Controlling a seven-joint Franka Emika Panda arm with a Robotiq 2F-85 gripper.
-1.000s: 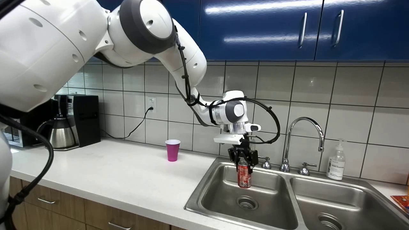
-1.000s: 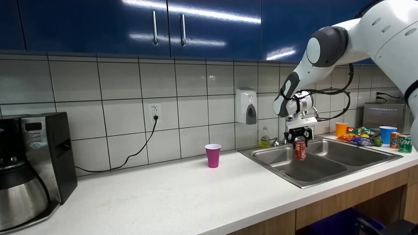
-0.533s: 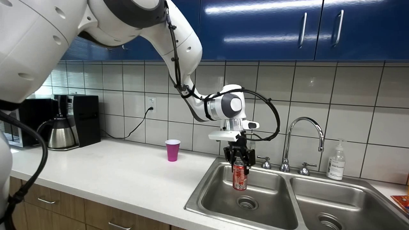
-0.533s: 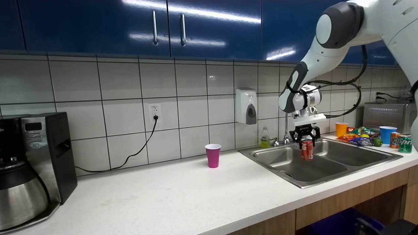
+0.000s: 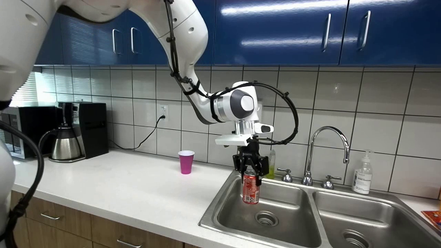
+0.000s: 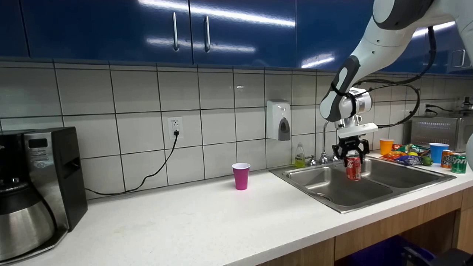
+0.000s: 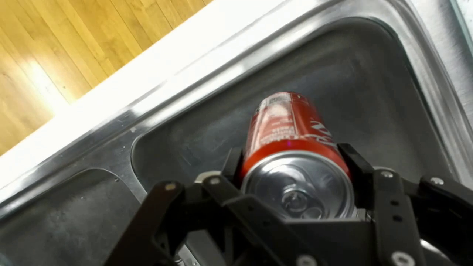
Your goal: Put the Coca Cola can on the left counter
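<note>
Transfer step (prob.): red cylindrical metal Coca Cola can (image 7: 295,147) is clasped btwn jaws over stainless-steel double sink (image 5: 319,217); sideways carry, then upright set-down on long white left counter (image 5: 137,182), req'd next.

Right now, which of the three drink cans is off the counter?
The red Coca Cola can: the gripper holds it over the sink, while the orange can and green can stand on the counter beyond.
</note>
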